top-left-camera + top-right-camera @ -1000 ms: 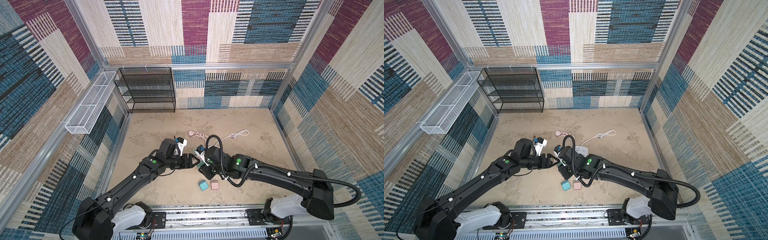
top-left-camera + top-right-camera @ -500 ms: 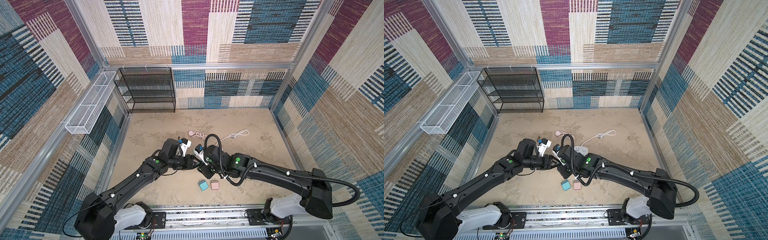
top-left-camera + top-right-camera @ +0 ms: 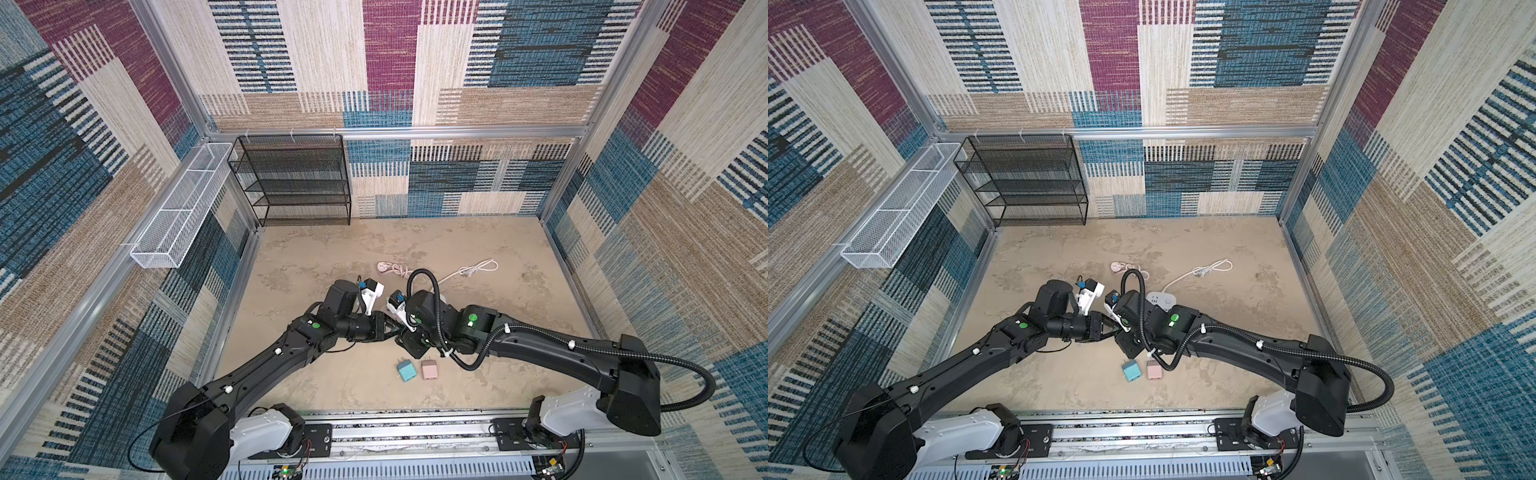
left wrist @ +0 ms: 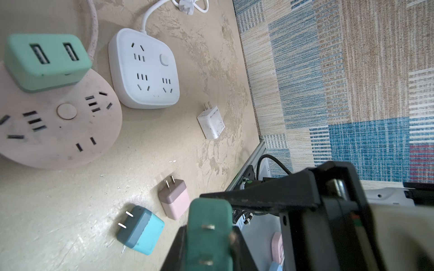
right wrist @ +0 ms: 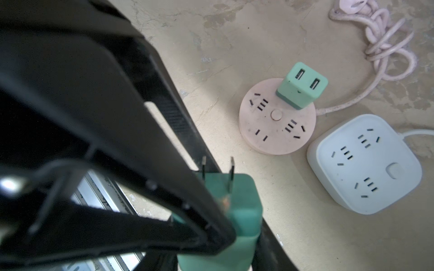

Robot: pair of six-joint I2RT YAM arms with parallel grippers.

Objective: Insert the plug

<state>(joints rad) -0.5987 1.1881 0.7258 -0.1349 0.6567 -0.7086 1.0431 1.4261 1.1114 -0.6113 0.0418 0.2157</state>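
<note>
A dark green plug (image 4: 207, 234) hangs above the table between both grippers, with its two prongs bare. My left gripper (image 4: 207, 241) is shut on it, a black jaw on each side of its body. In the right wrist view the same plug (image 5: 237, 211) sits in my right gripper (image 5: 211, 258), which is also shut on it. The left fingers (image 5: 164, 187) clamp the plug's prong end. In both top views the left gripper (image 3: 390, 328) (image 3: 1111, 326) meets the right gripper (image 3: 406, 332) (image 3: 1122, 329) tip to tip at mid-table. A pink round socket strip (image 5: 277, 131) lies close below.
A mint USB adapter (image 5: 301, 85) is plugged into the pink strip (image 4: 58, 131). Beside it lies a white square socket strip (image 4: 143, 70) (image 5: 364, 164). Loose blue (image 4: 139, 230), pink (image 4: 175, 198) and white (image 4: 211, 122) plugs lie on the table. A black mesh shelf (image 3: 291, 178) stands at the back.
My left gripper has moved right up to the right gripper and shut on the green plug. The right arm has barely moved and keeps its hold.
</note>
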